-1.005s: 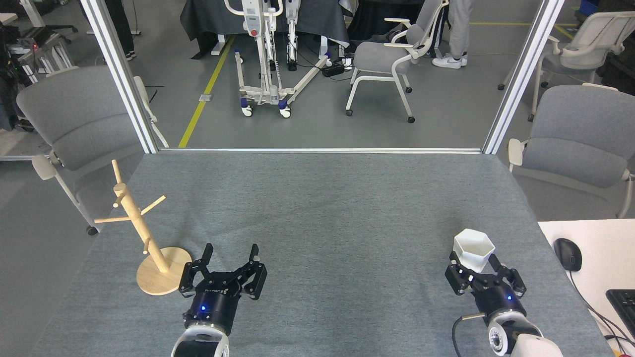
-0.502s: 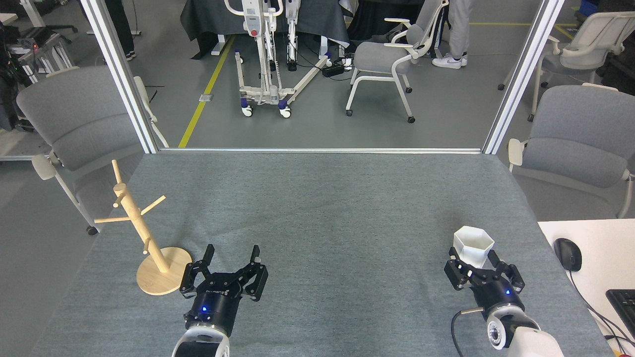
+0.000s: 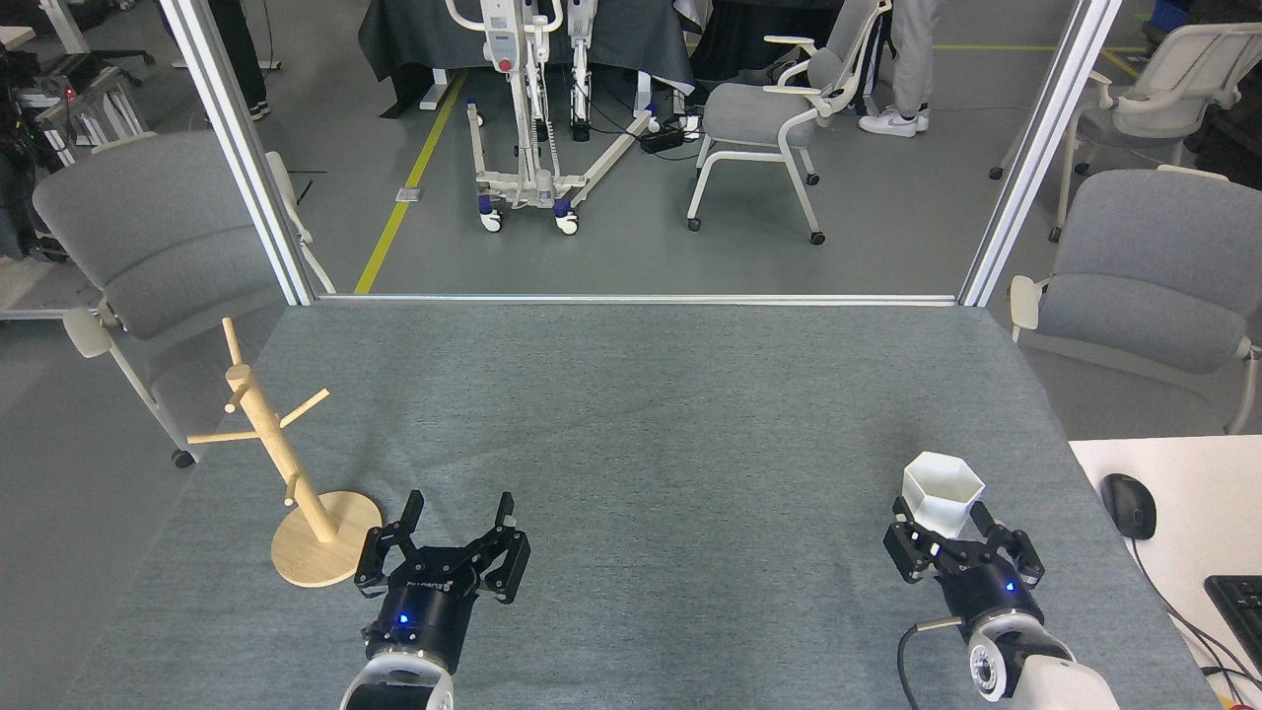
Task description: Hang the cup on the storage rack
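While grey chairs (image 3: 168,237) flank the grey table (image 3: 641,414), both claws gape, the right gripper (image 3: 942,513) around the cup (image 3: 943,493).

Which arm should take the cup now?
Right. The right gripper already straddles the cup; the left gripper is open beside the rack, far across the table.

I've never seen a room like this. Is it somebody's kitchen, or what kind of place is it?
Not a kitchen; probably a robot lab or workshop. A wheeled metal stand sits on a grey floor with a yellow line, office chairs stand around, and a keyboard is beside the table.
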